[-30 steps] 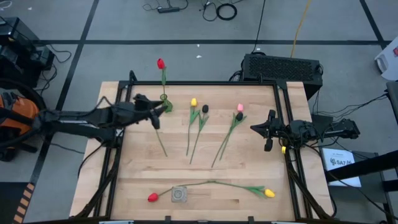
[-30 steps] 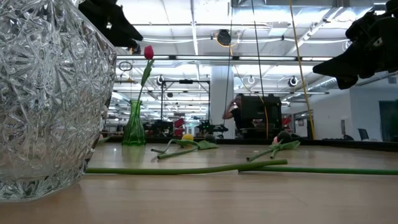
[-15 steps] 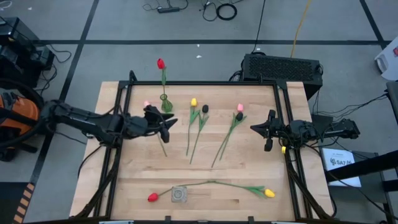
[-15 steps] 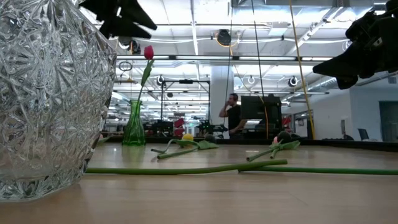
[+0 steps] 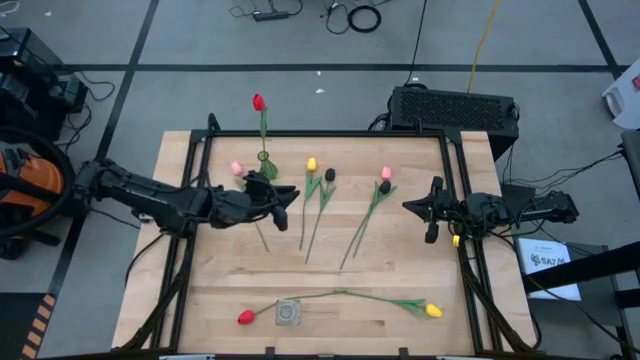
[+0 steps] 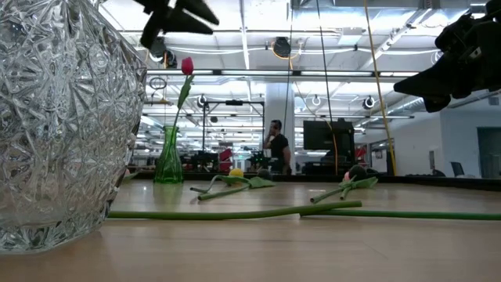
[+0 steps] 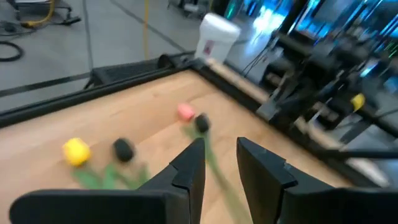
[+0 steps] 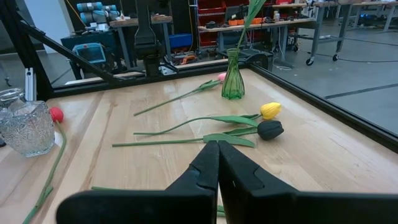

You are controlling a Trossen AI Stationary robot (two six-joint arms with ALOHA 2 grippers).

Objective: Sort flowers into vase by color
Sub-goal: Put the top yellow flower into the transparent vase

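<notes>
We take the green vase [image 5: 265, 160] at the back of the table [image 5: 400, 265] as our landmark; one red tulip [image 5: 259, 102] stands upright in it. The left arm reaches in high across the table from the left side, nearly horizontal, and its left gripper [image 5: 287, 207] hangs just in front of the vase, above the stem of a pink tulip [image 5: 237, 168] whose head lies just left of the vase. Its fingers [image 7: 189, 168] stand a narrow gap apart with nothing between them. To the right of the vase lie a yellow tulip [image 5: 311, 164] and a dark tulip [image 5: 329, 175], then another pink and dark pair [image 5: 385, 180] farther right. The right gripper [image 5: 433, 212] waits well to the right of the vase, near the table's right edge, fingers pressed together and empty. A crystal vase [image 5: 288, 312] sits far in front, at the near edge.
</notes>
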